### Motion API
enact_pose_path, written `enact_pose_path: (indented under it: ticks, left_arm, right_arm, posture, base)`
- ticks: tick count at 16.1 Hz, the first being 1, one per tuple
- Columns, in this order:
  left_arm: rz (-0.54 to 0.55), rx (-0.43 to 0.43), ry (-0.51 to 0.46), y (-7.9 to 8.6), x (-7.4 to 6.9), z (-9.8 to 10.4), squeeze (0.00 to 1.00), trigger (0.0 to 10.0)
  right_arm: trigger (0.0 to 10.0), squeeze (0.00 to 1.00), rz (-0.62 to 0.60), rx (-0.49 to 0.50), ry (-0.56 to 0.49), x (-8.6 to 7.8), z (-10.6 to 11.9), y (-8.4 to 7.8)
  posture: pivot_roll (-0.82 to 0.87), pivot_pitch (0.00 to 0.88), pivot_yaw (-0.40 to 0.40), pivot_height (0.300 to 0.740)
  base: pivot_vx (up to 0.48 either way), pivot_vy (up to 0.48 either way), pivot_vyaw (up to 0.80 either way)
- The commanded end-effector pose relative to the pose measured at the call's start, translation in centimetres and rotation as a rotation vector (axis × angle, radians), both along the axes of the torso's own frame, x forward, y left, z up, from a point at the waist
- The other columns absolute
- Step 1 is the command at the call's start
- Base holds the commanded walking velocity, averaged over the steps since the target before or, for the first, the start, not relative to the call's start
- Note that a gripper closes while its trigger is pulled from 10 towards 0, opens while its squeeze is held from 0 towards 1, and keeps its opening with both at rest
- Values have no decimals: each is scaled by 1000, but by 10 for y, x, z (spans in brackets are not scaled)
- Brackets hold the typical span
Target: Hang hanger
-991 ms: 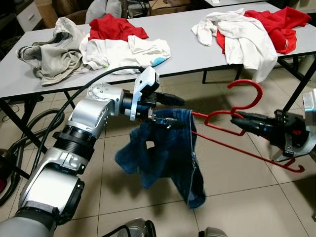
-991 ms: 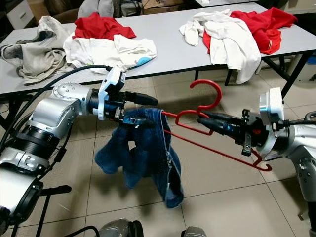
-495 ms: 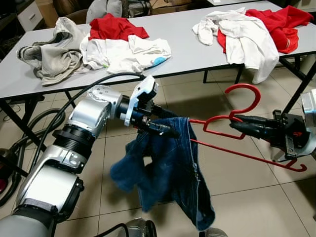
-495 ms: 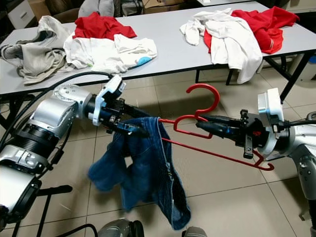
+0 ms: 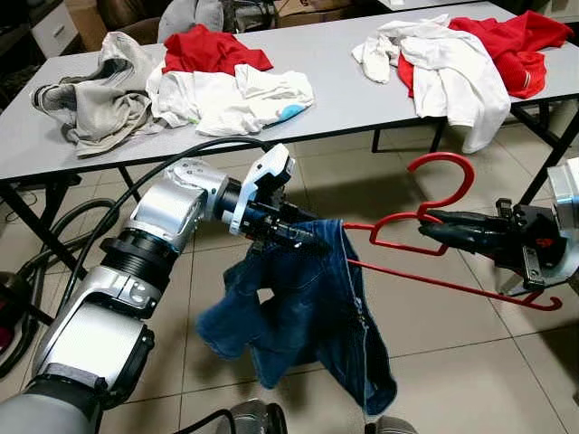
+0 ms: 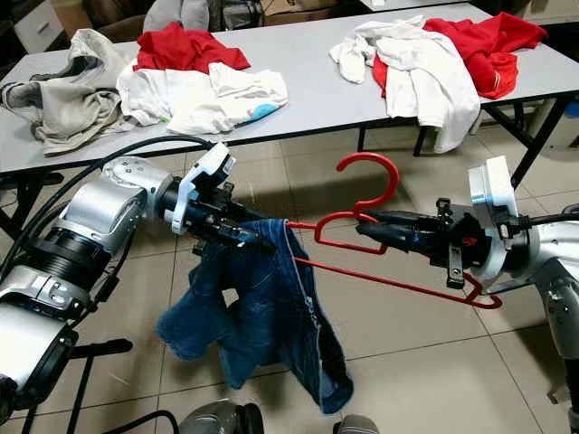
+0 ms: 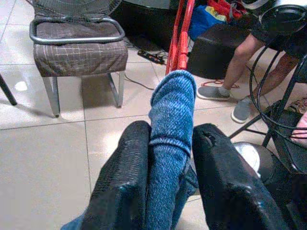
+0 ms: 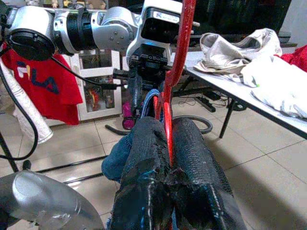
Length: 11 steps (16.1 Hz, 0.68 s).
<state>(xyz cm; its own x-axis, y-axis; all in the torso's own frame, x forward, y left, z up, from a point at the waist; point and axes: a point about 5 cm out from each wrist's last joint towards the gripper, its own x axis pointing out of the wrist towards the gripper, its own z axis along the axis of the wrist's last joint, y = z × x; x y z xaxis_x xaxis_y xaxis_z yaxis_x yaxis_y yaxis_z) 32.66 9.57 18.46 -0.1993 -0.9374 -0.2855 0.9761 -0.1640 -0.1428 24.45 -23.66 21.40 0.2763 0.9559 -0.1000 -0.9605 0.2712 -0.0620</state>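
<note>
A red plastic hanger (image 5: 434,221) is held level above the tiled floor, its hook curling upward. My right gripper (image 5: 432,227) is shut on the hanger's neck; the right wrist view shows the red hanger (image 8: 169,110) pinched between both fingers. A pair of blue jeans (image 5: 308,307) hangs from the hanger's left end, drooping toward the floor. My left gripper (image 5: 303,237) is shut on the jeans' waistband at that end. In the left wrist view the blue denim (image 7: 170,139) sits clamped between the two black fingers (image 7: 122,187).
A long grey table (image 5: 335,86) stands behind, carrying a beige garment (image 5: 99,90), red and white clothes (image 5: 226,81), and more white and red clothes (image 5: 461,54) draping over its edge. A black cable (image 5: 54,235) loops at left. A chair (image 7: 76,43) and a person's legs (image 7: 244,72) stand beyond.
The left gripper has shifted slightly with the waistband. The jeans have swung and now hang a little lower and more spread out. The hanger stays about where it was.
</note>
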Motion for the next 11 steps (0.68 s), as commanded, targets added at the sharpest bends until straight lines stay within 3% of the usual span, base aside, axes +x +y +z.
enact_pose_path:
  ticks: [1,6,7,8,9,11]
  left_arm:
    - [-27,0,-21,-2,-1,7,0,0]
    - [-27,-9,-14,-1,-3,6,0,0]
    - [-19,-15,-15,-1,-3,5,0,0]
    - [-11,-20,-18,0,-3,5,0,0]
    - [-2,-21,-24,0,-3,4,0,0]
    - [35,-33,-37,1,-3,3,0,0]
  right_arm:
    - [10000,0,33,13,-17,1,10,0]
    - [10000,0,43,11,15,2,11,-2]
    - [10000,39,31,5,13,3,11,-3]
    - [10000,678,15,1,14,5,11,-3]
    - [10000,980,0,5,16,6,11,-4]
    - [10000,1000,-32,36,22,9,15,-6]
  posture:
    - [-191,0,123,740]
    - [-195,0,117,740]
    - [-196,0,116,740]
    - [-196,0,114,740]
    - [-196,0,114,740]
    - [-197,0,114,740]
  base:
    - [0,0,0]
    - [0,0,0]
    - [0,0,0]
    - [0,0,0]
    - [0,0,0]
    - [0,0,0]
